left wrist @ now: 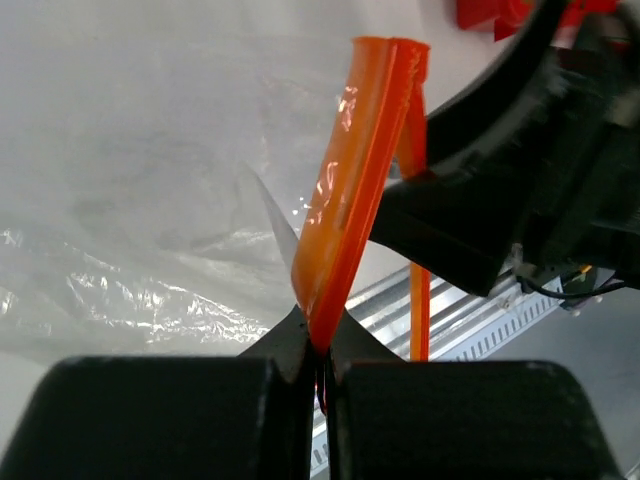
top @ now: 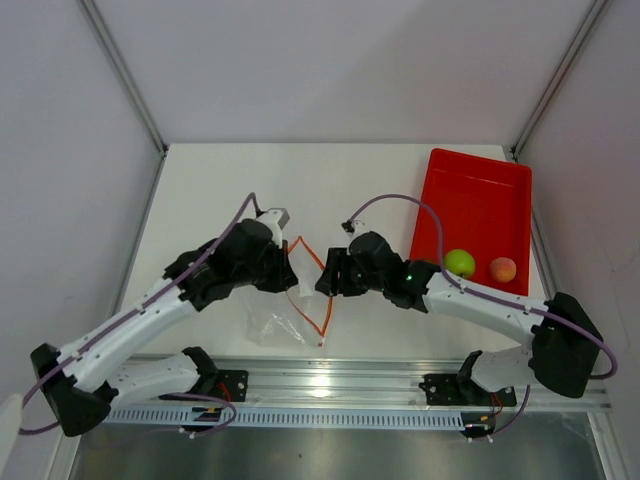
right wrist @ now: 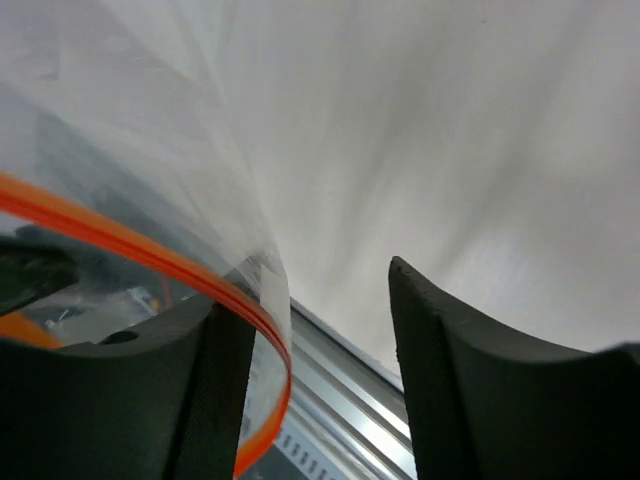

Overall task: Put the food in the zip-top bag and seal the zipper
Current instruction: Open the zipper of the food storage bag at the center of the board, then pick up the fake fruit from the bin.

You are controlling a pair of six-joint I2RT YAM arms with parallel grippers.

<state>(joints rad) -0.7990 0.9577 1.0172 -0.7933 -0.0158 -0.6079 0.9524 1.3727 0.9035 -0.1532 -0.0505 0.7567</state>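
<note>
The clear zip-top bag point(top: 272, 325) lies crumpled between the two arms, its orange-red zipper point(top: 326, 300) lifted into a bent loop. My left gripper point(left wrist: 322, 345) is shut on one side of the zipper point(left wrist: 350, 180), which rises from the closed jaws. My right gripper point(right wrist: 320, 330) is open. The other side of the zipper point(right wrist: 150, 255) curves along the inside of its left finger point(right wrist: 215, 400), and nothing touches the right one. In the top view the two grippers, left point(top: 293, 268) and right point(top: 325, 278), face each other closely. A green apple point(top: 459, 262) and a peach-like fruit point(top: 503, 269) sit in the tray.
A red rectangular tray point(top: 480, 185) stands at the back right. A metal rail point(top: 330, 380) runs along the table's near edge, just below the bag. Frame posts and white walls close in the left, right and back sides.
</note>
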